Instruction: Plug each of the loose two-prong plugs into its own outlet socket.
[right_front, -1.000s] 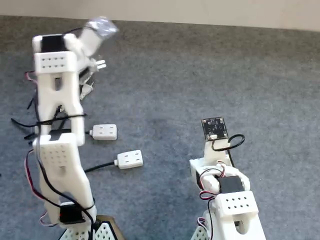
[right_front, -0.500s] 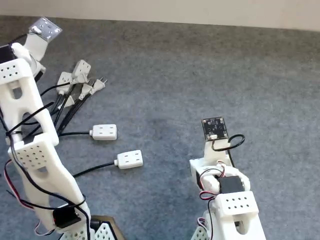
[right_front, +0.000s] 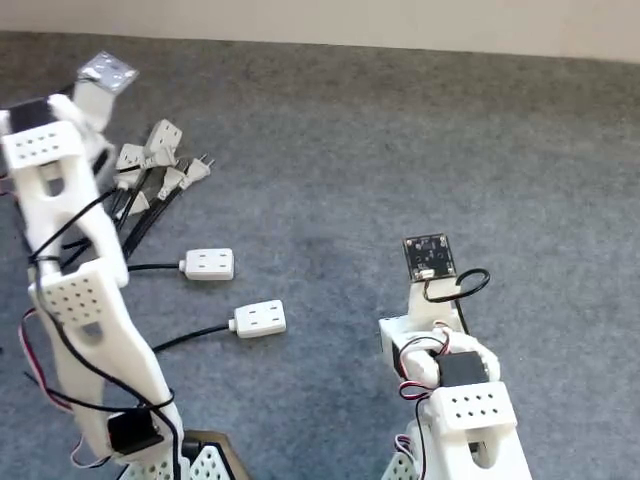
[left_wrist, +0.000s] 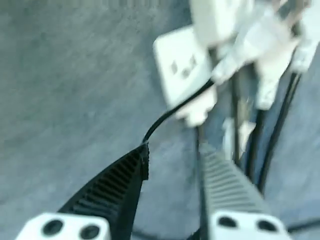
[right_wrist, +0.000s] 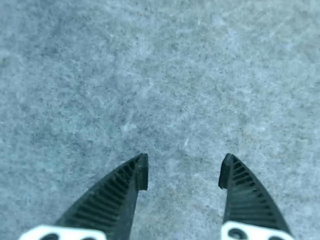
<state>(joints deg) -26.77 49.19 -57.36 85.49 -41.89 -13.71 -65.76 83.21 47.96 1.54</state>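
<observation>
1. Left arm (right_front: 95, 300): one second ago it lay over the bundle of plugs and sockets (right_front: 150, 160). Half a second ago it had swung out to the table's left edge, uncovering the bundle. It has since come slightly back toward the bundle.
2. Right arm (right_front: 470, 410), far outlet socket (right_front: 210, 264) and near outlet socket (right_front: 260, 318): positions unchanged across all three high-view frames.
3. Left gripper (left_wrist: 172, 155): jaws parted by a moderate gap, nothing clamped. It hangs just above the bundle on the grey carpet (right_front: 400, 140).
4. A thin black cord (left_wrist: 175, 107) runs from a white plug across a white socket block (left_wrist: 182, 65) down to the tip of one finger (left_wrist: 120, 185). Cannot tell whether cord and finger touch.
5. Several white plugs (left_wrist: 260, 45) lie jumbled just beside that block, their black cords passing along the other finger.
6. Right gripper (right_wrist: 185, 167): jaws partly open, holding nothing, pointed down at bare carpet, well apart from all plugs and sockets.
7. One two-prong plug (right_front: 197, 170) lies at the bundle's right edge, its prongs pointing away from the left arm. It is loose and not seated in any socket.
8. The far and near outlet sockets lie flat on the carpet, apart from each other, between the bundle and the right arm. Each trails a black cord toward the left arm's base. No plug is inserted in either.
</observation>
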